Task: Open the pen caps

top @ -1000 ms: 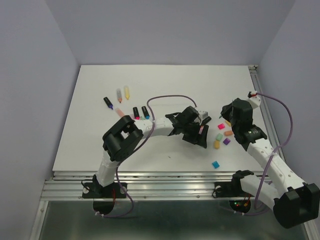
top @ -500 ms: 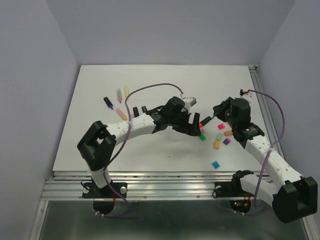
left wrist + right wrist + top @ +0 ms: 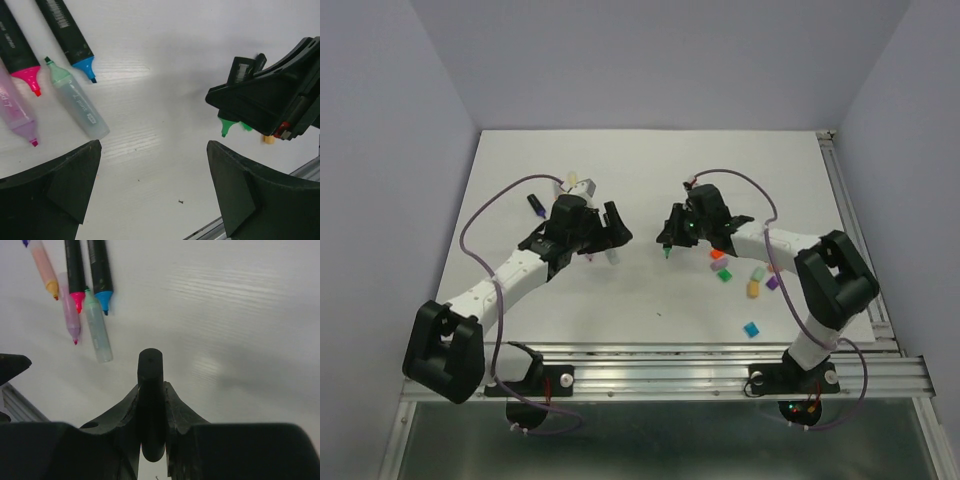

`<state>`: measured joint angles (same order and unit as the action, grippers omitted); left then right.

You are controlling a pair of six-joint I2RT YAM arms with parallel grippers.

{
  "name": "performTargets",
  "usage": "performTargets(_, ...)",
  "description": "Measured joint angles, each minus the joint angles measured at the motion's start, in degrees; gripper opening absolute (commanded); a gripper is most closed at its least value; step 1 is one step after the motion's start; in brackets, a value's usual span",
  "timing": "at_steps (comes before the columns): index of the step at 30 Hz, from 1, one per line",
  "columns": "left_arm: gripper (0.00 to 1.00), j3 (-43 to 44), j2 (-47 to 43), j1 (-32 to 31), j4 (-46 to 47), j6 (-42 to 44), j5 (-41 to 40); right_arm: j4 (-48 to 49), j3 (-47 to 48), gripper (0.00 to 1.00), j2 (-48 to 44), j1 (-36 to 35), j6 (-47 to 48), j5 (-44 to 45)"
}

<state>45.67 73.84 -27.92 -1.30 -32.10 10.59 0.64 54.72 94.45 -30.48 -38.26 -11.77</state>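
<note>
Pose, left side: the left arm stretches from the near left corner diagonally over the white bench (image 3: pixel 520 150), with the wrist turned down.
State, left side: the left end effector (image 3: pixel 154 150) has its fingers wide apart with nothing between them. It hangs just beside a row of pens.
Pose, right side: the right arm has its elbow bent at the right, and the forearm reaches left toward the middle of the bench.
State, right side: the right end effector (image 3: pixel 672 232) is clamped on the black-barrelled pen with green tip (image 3: pixel 227 126), which has no cap.
Held pen, direction: the long axis is steep and a little tilted, with the green tip downward toward the bench. I cannot tell if the tip touches.
Lying pens: a black pen with pink tip (image 3: pixel 20 55), a black pen with blue tip (image 3: pixel 70 35), a clear mint pen (image 3: pixel 75 102) and a clear pink pen (image 3: pixel 15 115) lie side by side, uncapped. Their tips point the same way, except the mint pen's, which points the opposite way.
Caps: the small coloured plastic caps (image 3: pixel 753 289) lie loose on the bench, right of the held pen and near the right forearm.
</note>
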Motion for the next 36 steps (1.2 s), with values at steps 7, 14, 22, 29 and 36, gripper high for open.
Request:
performTargets(7, 0.99, -2.38, -6.38, 2.54, -0.22, -0.35, -1.90, -2.60, 20.06, 0.06, 17.66, -5.66, 4.37, -4.63)
performTargets(14, 0.99, -2.82, -6.88, 2.54, -0.22, -0.33, -2.27, -8.81, 32.70, 0.18, 28.92, -7.32, 8.04, -5.51)
performTargets(22, 0.99, -2.82, -6.88, 2.67, -0.20, -0.33, -2.27, -14.21, 39.47, 0.61, 32.81, -10.08, 11.15, -3.48)
performTargets(29, 0.99, -2.82, -6.88, 2.91, -0.20, -0.37, -2.05, -16.15, 39.63, 0.96, 31.45, -10.88, 11.37, 2.73)
performTargets(36, 0.99, -2.82, -6.91, 2.91, -0.15, -0.85, -1.51, -18.08, 32.11, 1.00, 21.64, -10.73, 8.63, 15.26)
